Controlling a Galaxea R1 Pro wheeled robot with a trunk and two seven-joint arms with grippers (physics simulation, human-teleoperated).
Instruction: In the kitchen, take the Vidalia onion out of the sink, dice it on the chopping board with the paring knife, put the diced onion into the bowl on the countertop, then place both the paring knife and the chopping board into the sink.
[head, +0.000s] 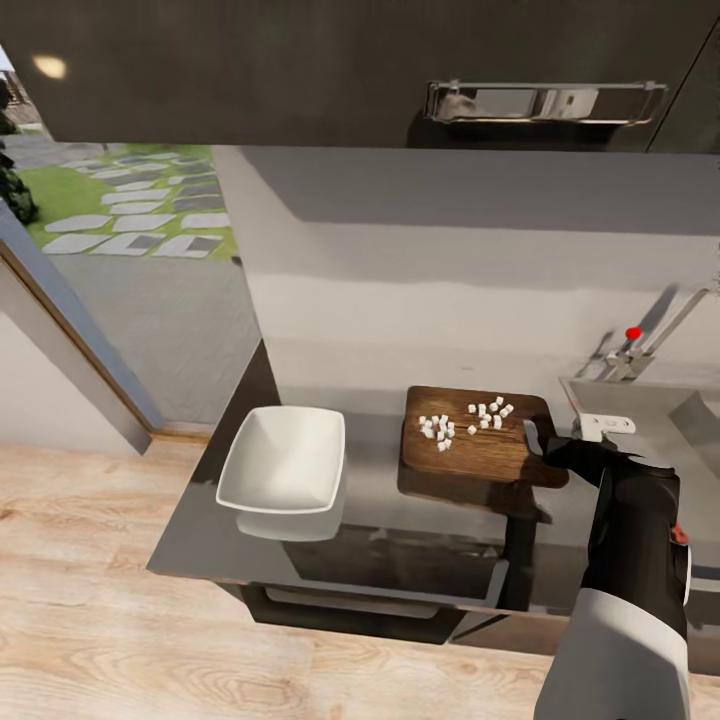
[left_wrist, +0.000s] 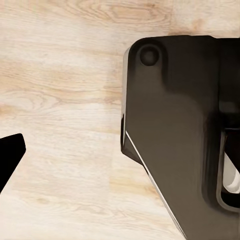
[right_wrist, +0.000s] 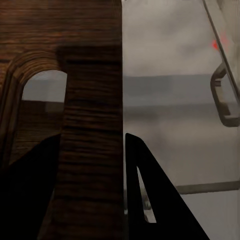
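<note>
The dark brown chopping board (head: 480, 440) is held just above the glossy grey countertop (head: 200, 540) with several whitish bits of diced onion (head: 465, 418) scattered over it. My right gripper (head: 541, 441) is shut on the board's slot-handle end; in the right wrist view the wood (right_wrist: 90, 165) sits tightly between both dark fingers (right_wrist: 150, 200). The white squarish bowl (head: 283, 470) stands left of the board, with nothing in it. The grey sink (head: 660, 410) and its tap with a red knob (head: 632, 333) lie to the right. The paring knife is hidden. One fingertip (left_wrist: 10, 155) of my left gripper hangs over the wooden floor.
Dark wall cabinets with a bar handle (head: 545, 100) hang above the counter. The counter's left end (head: 215, 450) borders a doorway to a garden path. My dark robot body (left_wrist: 175, 135) shows in the left wrist view. A small red-orange spot (head: 679, 535) shows by my right forearm.
</note>
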